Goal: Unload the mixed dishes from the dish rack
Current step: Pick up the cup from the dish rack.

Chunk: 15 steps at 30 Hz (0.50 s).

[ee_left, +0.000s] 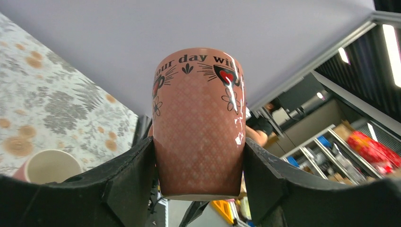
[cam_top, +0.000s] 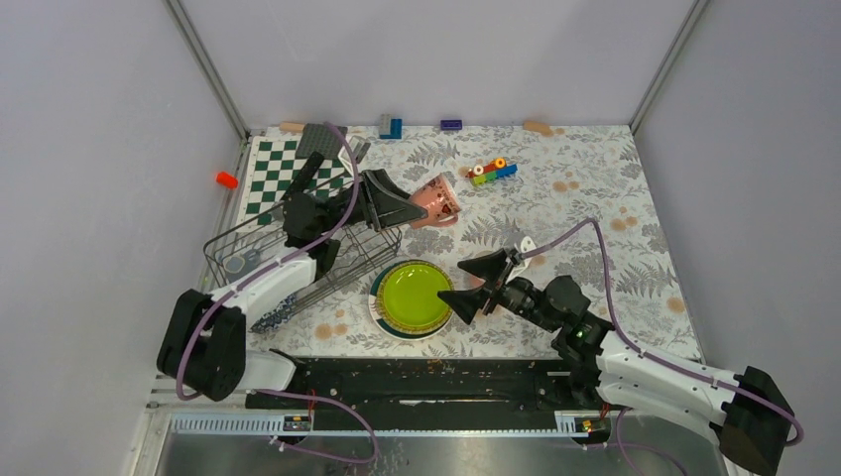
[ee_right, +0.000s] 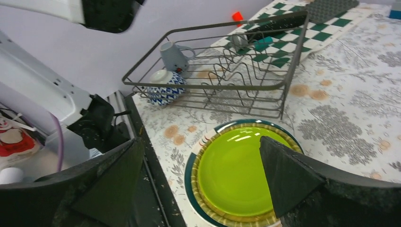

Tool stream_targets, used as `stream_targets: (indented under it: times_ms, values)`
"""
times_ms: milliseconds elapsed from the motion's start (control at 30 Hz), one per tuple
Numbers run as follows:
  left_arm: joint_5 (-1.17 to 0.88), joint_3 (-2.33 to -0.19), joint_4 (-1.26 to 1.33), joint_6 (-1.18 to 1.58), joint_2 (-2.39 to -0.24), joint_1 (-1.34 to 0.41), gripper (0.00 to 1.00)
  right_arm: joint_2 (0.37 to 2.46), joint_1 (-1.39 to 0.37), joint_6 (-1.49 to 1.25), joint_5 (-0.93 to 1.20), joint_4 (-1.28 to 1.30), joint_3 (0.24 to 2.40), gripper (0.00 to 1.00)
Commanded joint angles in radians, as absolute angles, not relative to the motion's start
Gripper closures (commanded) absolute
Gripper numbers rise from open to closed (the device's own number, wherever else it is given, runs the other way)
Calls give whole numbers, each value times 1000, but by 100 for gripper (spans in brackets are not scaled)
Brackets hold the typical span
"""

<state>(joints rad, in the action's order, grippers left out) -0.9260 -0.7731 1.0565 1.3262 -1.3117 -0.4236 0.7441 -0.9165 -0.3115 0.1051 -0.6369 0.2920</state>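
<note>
Gripping the pink cup [ee_left: 198,123] across its lower wall, the left gripper [ee_left: 198,161] stands part-open, holding it at upper centre of the top view, just right of the dish rack [cam_top: 357,256], probably off the table. Its glazed ceramic looks stiff, slick and breakable. The right gripper [ee_right: 201,175] gapes empty over the lime-green plate [ee_right: 236,170].

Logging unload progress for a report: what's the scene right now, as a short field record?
left gripper: shut on pink cup, outside the dish rack
right gripper: open, at the edge of the plate stack
plate stack: lime-green plate on top, beside the rack
rack contents: grey mug inside
</note>
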Motion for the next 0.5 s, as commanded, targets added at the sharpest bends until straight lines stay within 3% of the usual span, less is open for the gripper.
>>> stream_targets:
  times_ms: [0, 467]
  values:
    - [-1044, -832, 1419, 1488, -1360, -433, 100, 772, -903, -341, 224, -717, 382, 0]
    - [-1081, -805, 1425, 1485, -1373, -457, 100, 896, -679, -503, 520, -944, 459, 6]
